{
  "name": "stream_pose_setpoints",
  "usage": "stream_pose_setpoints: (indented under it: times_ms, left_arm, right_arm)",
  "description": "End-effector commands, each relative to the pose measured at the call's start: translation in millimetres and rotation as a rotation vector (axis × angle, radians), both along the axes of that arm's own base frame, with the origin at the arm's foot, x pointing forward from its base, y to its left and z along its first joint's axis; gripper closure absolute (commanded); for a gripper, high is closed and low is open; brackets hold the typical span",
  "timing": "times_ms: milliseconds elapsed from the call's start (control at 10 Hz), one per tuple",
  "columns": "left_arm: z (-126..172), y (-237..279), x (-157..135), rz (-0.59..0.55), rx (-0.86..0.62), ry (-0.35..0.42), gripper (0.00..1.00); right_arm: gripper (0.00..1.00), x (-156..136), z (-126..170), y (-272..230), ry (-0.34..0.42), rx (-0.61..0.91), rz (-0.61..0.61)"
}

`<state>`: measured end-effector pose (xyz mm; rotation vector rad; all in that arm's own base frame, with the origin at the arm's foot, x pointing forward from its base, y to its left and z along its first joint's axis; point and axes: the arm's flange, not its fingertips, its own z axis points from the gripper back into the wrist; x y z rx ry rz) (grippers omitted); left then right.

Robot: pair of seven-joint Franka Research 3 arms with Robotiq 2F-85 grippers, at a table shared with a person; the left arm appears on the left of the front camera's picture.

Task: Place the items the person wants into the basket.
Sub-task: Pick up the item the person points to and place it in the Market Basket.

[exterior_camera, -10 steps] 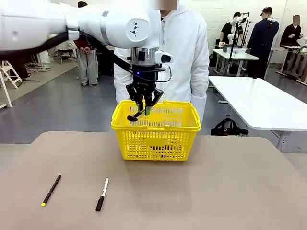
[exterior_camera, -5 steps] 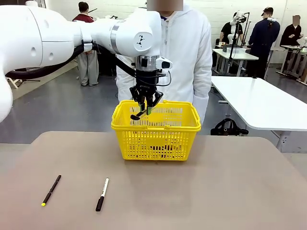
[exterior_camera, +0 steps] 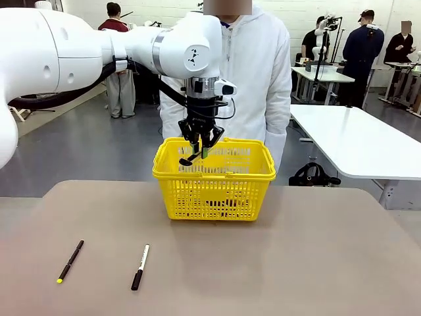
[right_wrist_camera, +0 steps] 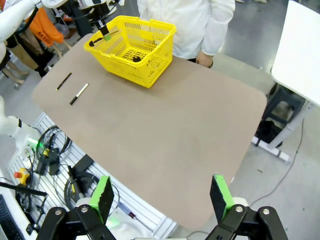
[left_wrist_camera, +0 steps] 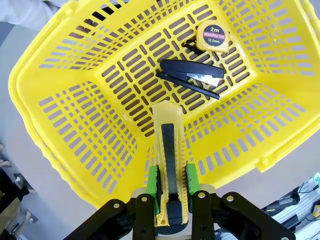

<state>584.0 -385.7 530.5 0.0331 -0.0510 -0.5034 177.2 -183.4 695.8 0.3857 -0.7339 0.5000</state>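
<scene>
Left gripper holding the utility knife over the basket.

Front view: my left gripper [exterior_camera: 199,146] hangs above the yellow basket [exterior_camera: 214,178], at the table's [exterior_camera: 276,263] 12 o'clock, before the person [exterior_camera: 253,72]. Left wrist view: my green pads [left_wrist_camera: 153,181] pinch the utility knife [left_wrist_camera: 169,172] above the basket floor; the tape measure [left_wrist_camera: 213,37] lies at 1 o'clock. Right wrist view: my right gripper [right_wrist_camera: 161,196] is spread wide, high above the table.

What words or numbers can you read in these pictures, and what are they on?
"2m" on the round label of the tape measure lying in the basket.
"MEASURING TAPE" just under it on the same label.
A tinier line below that is too small to be sure of.
</scene>
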Motion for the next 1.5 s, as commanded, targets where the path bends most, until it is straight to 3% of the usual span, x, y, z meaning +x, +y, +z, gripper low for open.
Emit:
stream_pose_setpoints:
  times_ms: [0,200,600,900,1100,1200,1300,1400]
  left_arm:
    - [0,0,0,0.0,0.0,0.0,0.74]
    - [-8,6,18,-0.014,-0.02,-0.006,0.74]
    - [-30,14,55,-0.199,-0.043,-0.012,0.74]
    - [-67,16,62,-0.188,-0.053,0.045,0.74]
    - [-77,17,61,-0.177,-0.053,0.065,0.74]
    - [-76,15,60,-0.179,-0.058,0.06,0.56]
    - [-76,15,60,-0.184,-0.057,0.066,0.14]
    - [-76,14,61,-0.189,-0.053,0.071,0.0]
  right_arm:
    - [0.0,1,0,2,-0.008,0.014,0.024]
    - [0.0,1,0,2,-0.008,0.014,0.024]
    - [0.0,1,0,2,-0.008,0.014,0.024]
    - [0.0,1,0,2,-0.008,0.014,0.024]
    - [0.0,1,0,2,-0.008,0.014,0.024]
    - [0.0,1,0,2,-0.008,0.014,0.024]
    - [0.0,1,0,2,-0.008,0.014,0.024]
    - [0.0,1,0,2,-0.008,0.014,0.024]
